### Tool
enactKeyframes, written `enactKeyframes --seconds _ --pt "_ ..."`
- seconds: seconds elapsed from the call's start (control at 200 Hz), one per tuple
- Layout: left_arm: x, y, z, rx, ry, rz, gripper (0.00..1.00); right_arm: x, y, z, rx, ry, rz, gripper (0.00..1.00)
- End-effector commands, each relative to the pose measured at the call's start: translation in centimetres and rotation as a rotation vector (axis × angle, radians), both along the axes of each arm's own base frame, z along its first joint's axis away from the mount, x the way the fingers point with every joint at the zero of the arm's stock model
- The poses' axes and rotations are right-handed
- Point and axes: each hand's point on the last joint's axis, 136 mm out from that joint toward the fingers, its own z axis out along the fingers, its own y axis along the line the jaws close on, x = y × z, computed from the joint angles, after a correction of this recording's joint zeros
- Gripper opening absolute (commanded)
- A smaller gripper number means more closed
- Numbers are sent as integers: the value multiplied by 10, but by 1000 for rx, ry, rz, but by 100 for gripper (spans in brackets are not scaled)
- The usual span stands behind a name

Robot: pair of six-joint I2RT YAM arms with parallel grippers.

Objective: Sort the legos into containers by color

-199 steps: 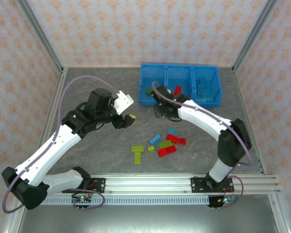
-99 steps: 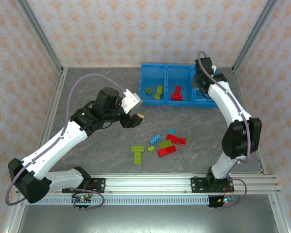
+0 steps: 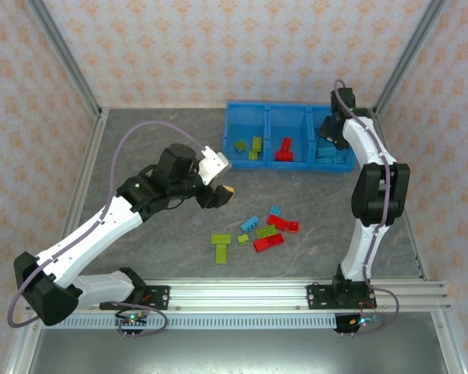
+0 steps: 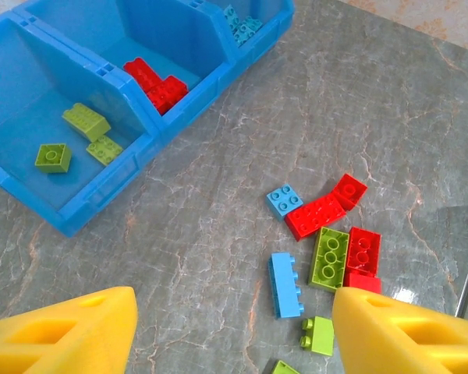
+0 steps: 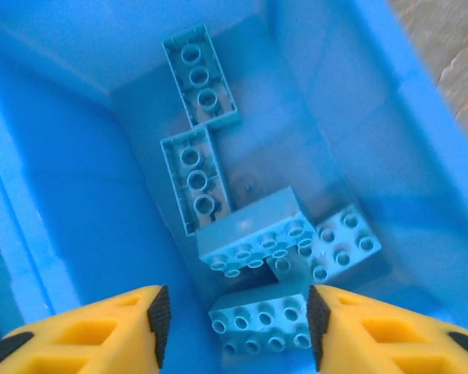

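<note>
Blue plastic forms the bin (image 3: 226,140) at the far side of the grey table (image 3: 156,148) in the overhead view, with three compartments in a row. We see yellow-green legos (image 3: 247,148) in the left compartment, red legos (image 3: 285,149) in the middle one and light blue legos (image 3: 327,153) in the right one. A loose cluster (image 3: 261,230) of red, light blue and yellow-green bricks lies on the table nearer the arm bases, well apart from the bin. The left gripper (image 3: 222,188) hangs above bare table between the bin and that cluster; the right gripper (image 3: 332,132) is over the right compartment.

From the left wrist we look down between two yellow fingers (image 4: 70,331) spread wide with nothing between them: the left gripper is released and empty. The loose cluster lies just beyond the right finger, several bricks touching, and the bin runs across the upper left.

From the right wrist we see yellow fingers with black pads (image 5: 157,315), parted and holding nothing, so the right gripper is released too. Below them the light blue legos rest on the compartment floor, two long ones farther off, the others bunched together and touching.
</note>
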Motion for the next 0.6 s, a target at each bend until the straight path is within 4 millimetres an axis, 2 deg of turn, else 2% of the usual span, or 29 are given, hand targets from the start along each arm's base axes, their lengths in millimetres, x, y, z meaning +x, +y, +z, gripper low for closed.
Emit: enactKeyframes --seconds 0.0,0.1,0.17,0.24,0.34,0.505,0.556,0.596 --pt "2 2 -8 25 6 16 68 -8 -1 39 6 -43 1 53" --pt "2 -1 -13 44 35 18 68 -23 6 62 59 -73 -4 52" --pt "3 -3 -21 73 79 29 74 -40 19 74 140 -94 11 52" --pt "2 -9 -35 116 142 27 75 -61 34 85 231 -123 35 54" --pt "-3 -26 -56 172 230 7 75 -98 51 88 305 -118 73 58" --pt "-16 -59 -88 254 313 -49 73 -162 55 86 297 -63 103 65" --pt "-22 -60 -98 288 332 -59 72 -176 54 86 289 -57 101 66" --pt "-25 -53 -110 337 357 -43 72 -183 53 86 288 -55 100 67"
